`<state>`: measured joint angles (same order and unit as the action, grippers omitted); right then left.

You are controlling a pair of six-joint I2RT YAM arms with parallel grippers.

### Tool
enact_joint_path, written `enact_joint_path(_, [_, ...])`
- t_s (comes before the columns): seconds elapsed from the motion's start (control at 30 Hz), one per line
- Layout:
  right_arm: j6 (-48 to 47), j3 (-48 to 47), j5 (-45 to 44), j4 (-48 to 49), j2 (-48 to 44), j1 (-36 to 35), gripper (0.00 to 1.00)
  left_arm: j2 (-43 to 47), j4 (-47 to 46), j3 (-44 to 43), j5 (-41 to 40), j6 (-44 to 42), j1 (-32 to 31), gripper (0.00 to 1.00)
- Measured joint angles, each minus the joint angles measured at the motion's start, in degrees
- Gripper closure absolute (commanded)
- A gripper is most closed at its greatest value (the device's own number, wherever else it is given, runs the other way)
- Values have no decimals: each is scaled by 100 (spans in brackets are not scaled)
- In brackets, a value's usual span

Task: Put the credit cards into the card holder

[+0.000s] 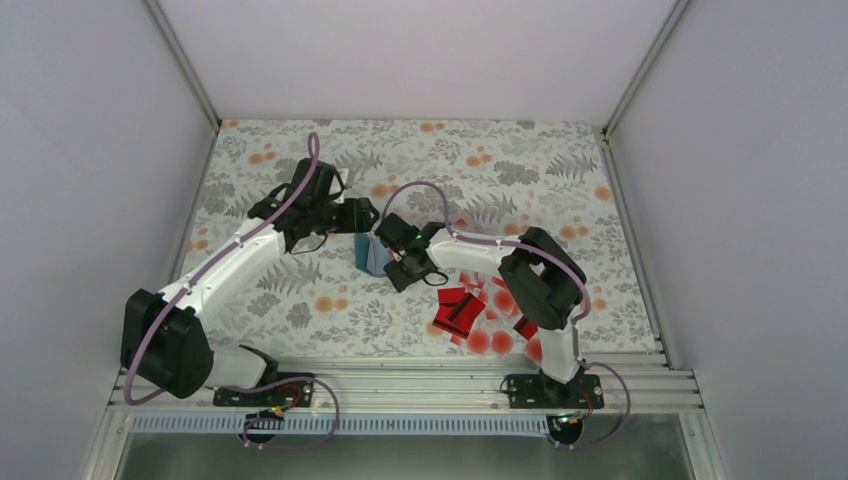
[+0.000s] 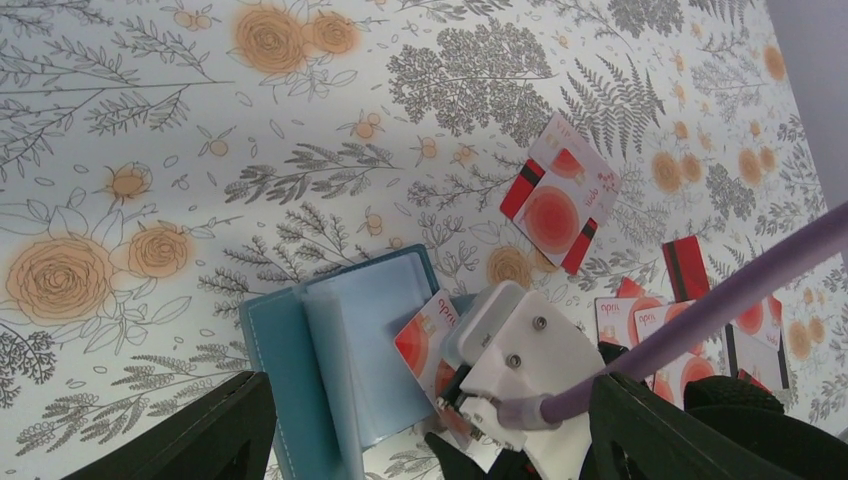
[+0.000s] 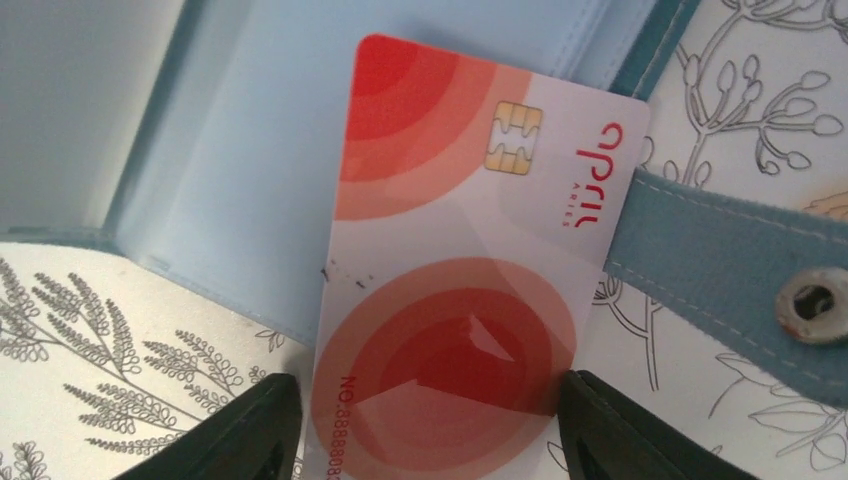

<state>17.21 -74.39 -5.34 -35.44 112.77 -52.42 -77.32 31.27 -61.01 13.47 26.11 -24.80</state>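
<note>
One floral-print worktop (image 1: pixel 300 160), carrying everything. Two arms reaching to its middle. One teal card holder (image 2: pixel 350 340) lying open there, pale-blue inside facing up. Left end effector (image 1: pixel 365 218) just beside it, spread wide, gripping nothing. Right end effector (image 3: pixel 430 400) closing on one pale red-dot credit card (image 3: pixel 480 230) at its long edges, tilted over the open holder. Heap of loose cards (image 1: pixel 480 315) near the right arm, red and pale, too overlapped to count.
</note>
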Motion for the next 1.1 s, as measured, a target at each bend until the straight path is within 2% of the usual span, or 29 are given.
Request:
enact_joint_path(0.1, [35,4,20,48,4,-7,47,15,20,22,-2,0,9,22])
enact_joint_path(0.23, [39,35,-7,140,2,-7,50,31,17,22,-2,0,33,22])
enact_joint_path(0.57, [87,297,-39,461,-201,33,70,131,17,24,-20,0,68,22])
enact_joint_path(1.1, [50,483,-74,431,-551,188,77,133,17,24,-39,4,68,22])
